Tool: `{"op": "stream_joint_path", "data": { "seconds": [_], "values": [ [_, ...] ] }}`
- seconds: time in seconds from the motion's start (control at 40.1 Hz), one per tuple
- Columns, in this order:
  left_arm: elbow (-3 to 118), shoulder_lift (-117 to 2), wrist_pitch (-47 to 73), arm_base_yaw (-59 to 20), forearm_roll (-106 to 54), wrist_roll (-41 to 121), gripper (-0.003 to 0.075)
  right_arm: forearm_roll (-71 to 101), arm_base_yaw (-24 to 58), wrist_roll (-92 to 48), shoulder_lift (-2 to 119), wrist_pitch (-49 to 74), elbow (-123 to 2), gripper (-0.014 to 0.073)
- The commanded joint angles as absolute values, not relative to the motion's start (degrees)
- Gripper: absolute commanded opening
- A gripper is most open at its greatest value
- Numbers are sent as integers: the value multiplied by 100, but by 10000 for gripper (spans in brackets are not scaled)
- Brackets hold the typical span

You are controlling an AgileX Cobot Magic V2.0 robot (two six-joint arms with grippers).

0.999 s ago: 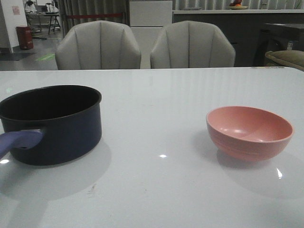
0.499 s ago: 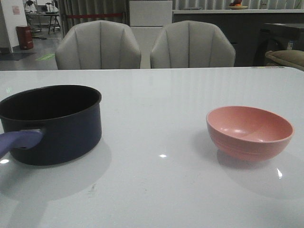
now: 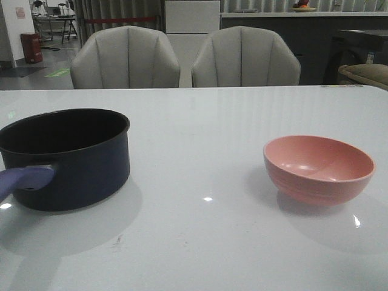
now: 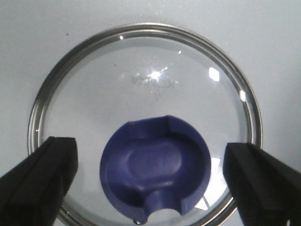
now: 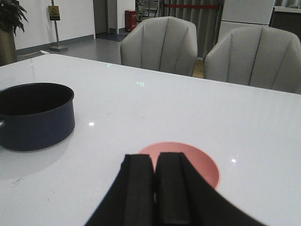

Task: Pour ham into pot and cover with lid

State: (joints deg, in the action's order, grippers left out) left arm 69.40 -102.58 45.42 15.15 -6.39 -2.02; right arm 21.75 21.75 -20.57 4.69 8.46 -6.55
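The pouring looks done; the lid is still to go on. The pot [image 3: 65,159] stands uncovered at the left of the white surface [image 3: 200,236], its dark inside too shadowed from here to show any ham. The pink bowl [image 3: 318,168] sits well apart from it at the right, and its inside looks bare in the front view; I can't make out any ham slices anywhere. So only the covering seems left to do.

The lid [image 4: 143,99] lies flat on the surface beneath the left gripper [image 4: 148,181], out of the front view. That gripper hangs over it spread wide, a finger either side of the knob [image 4: 155,172], holding nothing. The right gripper [image 5: 154,188] has its fingers slightly apart, most likely with something between them, pointing over the bowl's near side.

The lid is clear glass in a bright metal rim, with a matte blue, notched knob. The pot is straight-walled, navy, with a bluish-purple handle [image 3: 24,180]. The bowl is smooth and glossy, the surface shiny.
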Motion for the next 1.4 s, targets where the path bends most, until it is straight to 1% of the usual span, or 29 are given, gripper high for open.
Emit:
{"op": "stream_joint_path", "data": {
  "seconds": [0.0, 0.1, 0.25, 0.325, 0.449, 0.549, 0.624, 0.674, 1.024, 1.373],
  "values": [
    [7264, -10208, 4549, 1521, -653, -241, 659, 2221, 2156, -2120, 517, 397, -819, 147],
    [7405, -10424, 4744, 1521, -631, -241, 659, 2221, 2156, -2120, 517, 397, -819, 147],
    [7430, -10544, 4716, 1521, -622, -241, 655, 2221, 2156, -2120, 517, 397, -819, 147],
    [7433, -10581, 4675, 1521, -622, -241, 640, 2221, 2156, -2120, 517, 397, -819, 147],
    [7461, -10676, 4677, 1521, -618, -241, 545, 2221, 2156, -2120, 517, 397, -819, 147],
    [7497, -10733, 4698, 1521, -607, -241, 432, 2221, 2156, -2120, 517, 397, -819, 147],
    [7520, -10733, 4678, 1521, -592, -241, 372, 2221, 2156, -2120, 517, 397, -819, 147],
    [7544, -10733, 4678, 1521, -592, -241, 349, 2221, 2156, -2120, 517, 397, -819, 147],
    [7805, -10721, 4856, 1521, -580, -202, 344, 2221, 2156, -2120, 517, 397, -819, 147],
    [7841, -10287, 4751, 1510, -580, -53, 344, 2221, 2156, -2120, 517, 397, -819, 147]
  ]
}}
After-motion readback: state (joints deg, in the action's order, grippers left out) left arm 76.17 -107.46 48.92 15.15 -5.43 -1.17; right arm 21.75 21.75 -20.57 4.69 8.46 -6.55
